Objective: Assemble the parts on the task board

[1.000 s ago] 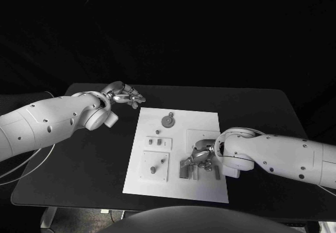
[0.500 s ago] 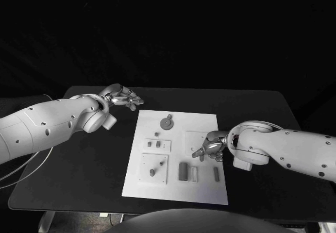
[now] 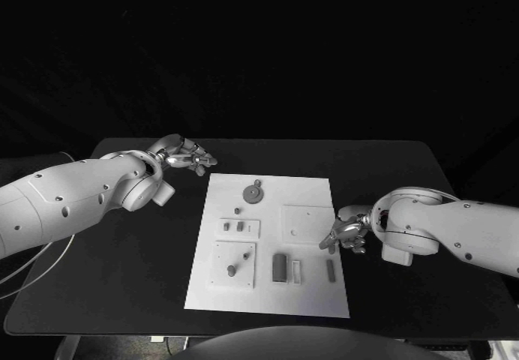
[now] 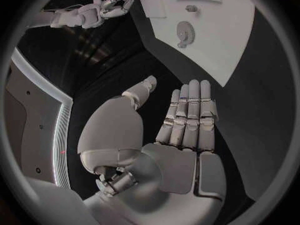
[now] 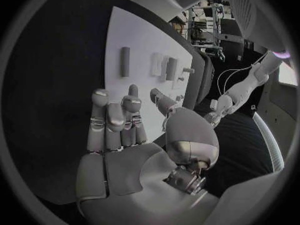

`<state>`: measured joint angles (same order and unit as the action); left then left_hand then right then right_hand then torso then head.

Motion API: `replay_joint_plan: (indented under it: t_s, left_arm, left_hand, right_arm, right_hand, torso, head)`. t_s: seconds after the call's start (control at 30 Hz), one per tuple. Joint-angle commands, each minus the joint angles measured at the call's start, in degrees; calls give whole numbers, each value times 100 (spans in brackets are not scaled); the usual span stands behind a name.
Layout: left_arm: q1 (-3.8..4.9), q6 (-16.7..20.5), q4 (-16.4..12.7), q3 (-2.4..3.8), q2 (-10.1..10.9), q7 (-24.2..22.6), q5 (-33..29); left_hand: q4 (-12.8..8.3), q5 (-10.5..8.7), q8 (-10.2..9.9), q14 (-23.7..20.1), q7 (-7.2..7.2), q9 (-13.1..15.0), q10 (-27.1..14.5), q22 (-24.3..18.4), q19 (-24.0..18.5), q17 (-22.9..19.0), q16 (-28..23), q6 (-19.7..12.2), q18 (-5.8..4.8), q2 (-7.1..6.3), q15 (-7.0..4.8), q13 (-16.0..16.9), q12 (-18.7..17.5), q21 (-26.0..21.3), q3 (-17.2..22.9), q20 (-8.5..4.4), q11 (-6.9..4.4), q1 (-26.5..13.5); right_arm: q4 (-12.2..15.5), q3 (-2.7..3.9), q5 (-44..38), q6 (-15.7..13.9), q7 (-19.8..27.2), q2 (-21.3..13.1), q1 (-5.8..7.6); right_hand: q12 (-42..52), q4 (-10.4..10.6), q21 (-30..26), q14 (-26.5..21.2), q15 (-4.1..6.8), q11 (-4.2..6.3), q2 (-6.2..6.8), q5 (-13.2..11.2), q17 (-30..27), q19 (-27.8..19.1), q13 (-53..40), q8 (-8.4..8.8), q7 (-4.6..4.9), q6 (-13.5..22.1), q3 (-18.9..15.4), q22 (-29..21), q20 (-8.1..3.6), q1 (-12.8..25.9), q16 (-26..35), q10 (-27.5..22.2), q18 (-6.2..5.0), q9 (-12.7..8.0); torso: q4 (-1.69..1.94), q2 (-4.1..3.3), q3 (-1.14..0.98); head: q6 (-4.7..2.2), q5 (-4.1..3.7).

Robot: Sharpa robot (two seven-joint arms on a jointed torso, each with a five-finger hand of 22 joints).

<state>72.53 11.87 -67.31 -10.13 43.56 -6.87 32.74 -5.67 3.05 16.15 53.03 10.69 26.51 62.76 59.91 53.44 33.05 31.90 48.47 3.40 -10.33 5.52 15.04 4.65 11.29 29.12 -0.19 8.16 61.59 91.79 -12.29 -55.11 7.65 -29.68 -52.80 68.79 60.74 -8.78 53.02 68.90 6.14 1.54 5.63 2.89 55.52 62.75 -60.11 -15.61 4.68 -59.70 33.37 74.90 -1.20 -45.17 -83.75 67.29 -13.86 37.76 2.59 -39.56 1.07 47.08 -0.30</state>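
My right hand (image 3: 346,235) has drawn back off the board (image 3: 306,295), fingers apart and seemingly empty, the parts (image 3: 280,266) left lying just beside them; left hand (image 3: 188,156) open, idle beyond its far corner.

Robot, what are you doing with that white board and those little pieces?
Neither hand holds anything right now. The left hand hovers open over the table just past the far left corner of the white board. The right hand is open beside the board's right edge. The small parts, like the round gear and the bars nearer the robot, lie on the board untouched.
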Motion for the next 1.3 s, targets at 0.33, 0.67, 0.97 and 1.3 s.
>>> replay_joint_plan:
  t_s: [0.33,0.67,0.97,1.3]
  left_arm:
    - [6,-110,-25,4,14,33,103]
    - [6,-84,-41,4,37,18,115]
    - [6,-82,-59,4,52,16,115]
    - [6,-97,-64,4,55,13,116]
  left_hand:
    - [78,10,53,103,-24,0,69,39,99,61,-11,12,67,-21,-41,20,44,-3,-33,-33,-3,-66]
    - [105,9,70,106,-36,5,103,48,98,79,-25,41,64,-29,-43,31,60,-9,-43,-37,-19,-86]
    - [113,9,71,104,-38,5,103,50,96,85,-32,42,63,-35,-43,32,59,-13,-48,-37,-20,-94]
    - [118,9,71,102,-39,4,101,52,94,89,-37,41,62,-37,-42,32,58,-15,-49,-38,-20,-96]
  right_arm:
    - [159,-57,-339,643,-325,-266,-71]
    - [111,-92,-506,665,-307,-95,-218]
    - [28,-97,-906,597,-293,127,-389]
    - [-33,-96,-1189,520,-310,313,-413]
  right_hand:
    - [3,7,39,114,-19,25,23,28,101,16,21,-16,-17,-94,-11,80,-14,143,-59,71,-114,-20]
    - [181,187,136,455,9,95,123,29,542,150,-97,-58,-88,-282,47,93,-92,347,-221,193,-114,-5]
    - [191,332,149,464,20,99,314,5,557,154,-121,-42,-92,-292,112,88,-116,439,-226,189,-114,-1]
    - [196,391,154,461,24,100,373,1,557,153,-129,-39,-93,-291,147,87,-124,451,-229,190,-114,7]
  torso:
    - [8,-1,9]
    - [16,-1,10]
    - [16,-3,11]
    - [12,-1,8]
  head:
    - [9,-62]
    - [15,-79]
    - [42,-102]
    - [43,-51]
